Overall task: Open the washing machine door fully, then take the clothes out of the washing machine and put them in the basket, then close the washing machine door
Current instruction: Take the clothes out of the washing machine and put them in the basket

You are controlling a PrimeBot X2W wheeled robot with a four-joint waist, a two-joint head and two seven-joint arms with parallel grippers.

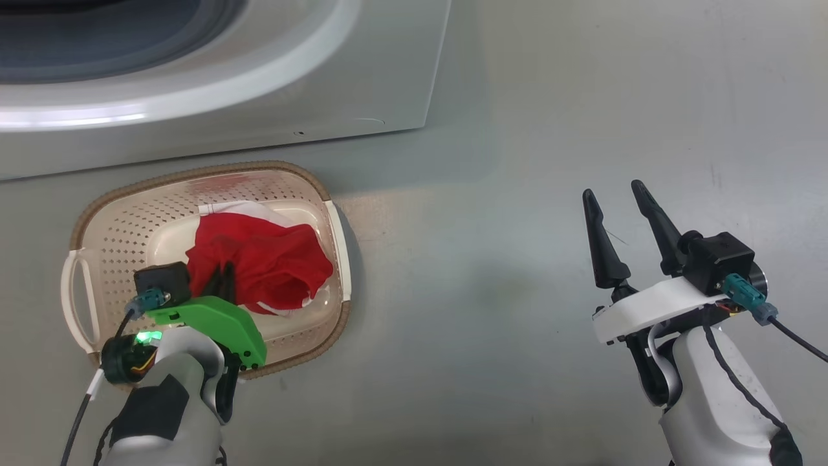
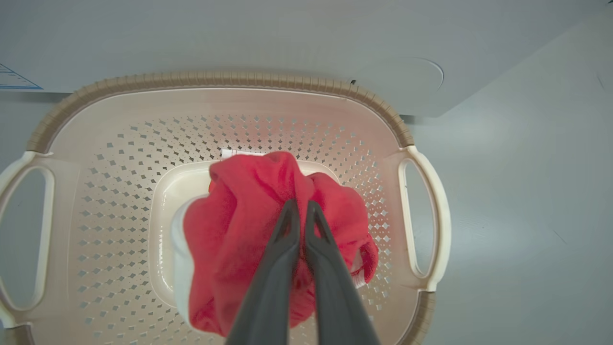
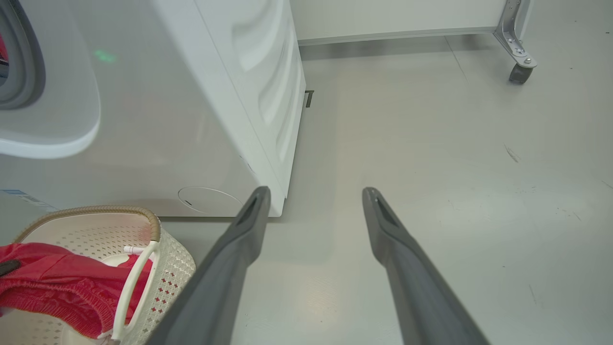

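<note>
Our left gripper point(image 2: 300, 207) is pinched closed on the bright red soft fabric clothes point(image 2: 239, 230), down inside the cream perforated plastic basket point(image 2: 215, 79). We should part its 2 fingers fully, then lift straight up so no fold snags. Our right gripper point(image 1: 612, 189) is spread wide, empty.

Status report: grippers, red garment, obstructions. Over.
Left gripper shut on bright red fabric garment, down inside cream perforated plastic basket. Right gripper open, above grey floor. No obstruction seen around basket.
</note>
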